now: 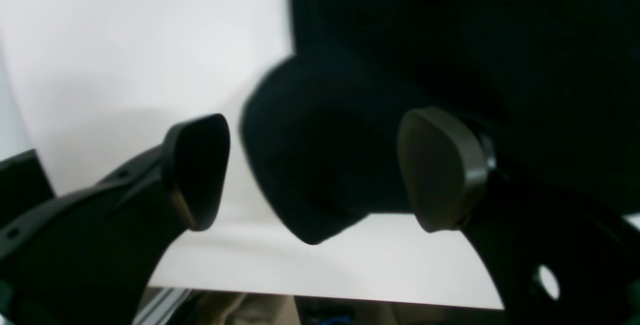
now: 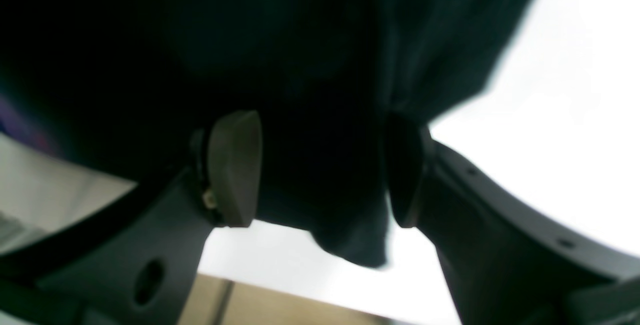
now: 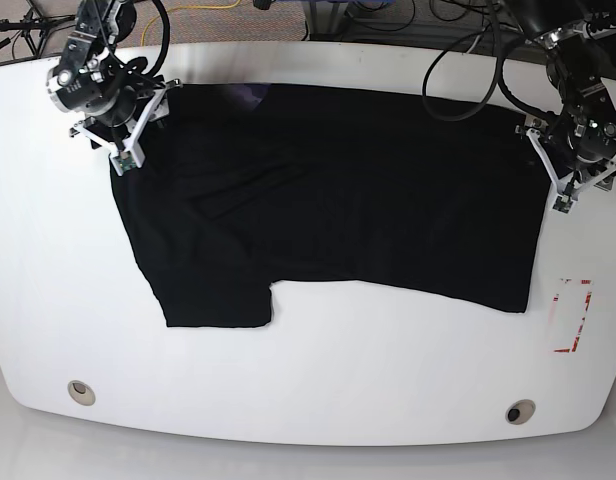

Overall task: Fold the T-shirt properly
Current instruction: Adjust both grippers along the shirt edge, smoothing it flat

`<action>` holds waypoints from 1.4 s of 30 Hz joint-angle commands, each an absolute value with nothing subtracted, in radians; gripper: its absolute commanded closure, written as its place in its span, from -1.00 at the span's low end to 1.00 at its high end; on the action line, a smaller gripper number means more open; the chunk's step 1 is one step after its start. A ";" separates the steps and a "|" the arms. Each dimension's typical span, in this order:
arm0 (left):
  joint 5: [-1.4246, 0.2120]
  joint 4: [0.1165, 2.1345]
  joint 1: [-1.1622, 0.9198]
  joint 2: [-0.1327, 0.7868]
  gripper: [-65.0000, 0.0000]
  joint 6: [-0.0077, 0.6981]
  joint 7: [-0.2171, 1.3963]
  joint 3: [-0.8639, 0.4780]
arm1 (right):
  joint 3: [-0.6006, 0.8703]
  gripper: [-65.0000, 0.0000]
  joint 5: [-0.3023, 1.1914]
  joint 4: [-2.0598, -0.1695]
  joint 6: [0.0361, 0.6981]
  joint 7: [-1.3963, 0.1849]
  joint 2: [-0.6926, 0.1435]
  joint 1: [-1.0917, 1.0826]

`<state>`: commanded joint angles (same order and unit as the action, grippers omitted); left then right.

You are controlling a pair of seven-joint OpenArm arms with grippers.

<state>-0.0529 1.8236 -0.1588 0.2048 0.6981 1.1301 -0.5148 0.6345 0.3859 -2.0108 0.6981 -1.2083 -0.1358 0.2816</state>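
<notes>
The T-shirt point(image 3: 338, 200) covers the worktop's point(image 3: 318, 380) upper middle. Left gripper point(image 1: 315, 175), upper right, and right gripper point(image 2: 325, 175), upper left, are spread.

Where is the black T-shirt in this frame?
In the base view, the T-shirt lies across the white table's middle and far part, beneath both arms, left of the red marking.
</notes>
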 joint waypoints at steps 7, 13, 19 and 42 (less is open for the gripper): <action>-0.051 1.781 -0.180 0.206 -0.59 0.698 1.099 -0.513 | 0.722 -0.05 0.605 -2.011 0.698 -1.231 -0.136 0.259; -0.053 1.718 -0.174 0.208 -0.59 0.698 1.099 -0.516 | 0.659 0.26 0.693 -2.009 0.698 -1.274 -0.128 0.292; -0.053 1.716 -0.176 0.223 -0.59 0.698 1.099 -0.516 | 0.556 0.73 0.536 -1.949 0.698 -1.228 -0.127 0.308; -0.053 1.719 -0.303 0.254 -0.59 0.698 1.101 -0.556 | 0.532 0.87 0.251 -1.773 0.698 -1.102 -0.143 0.397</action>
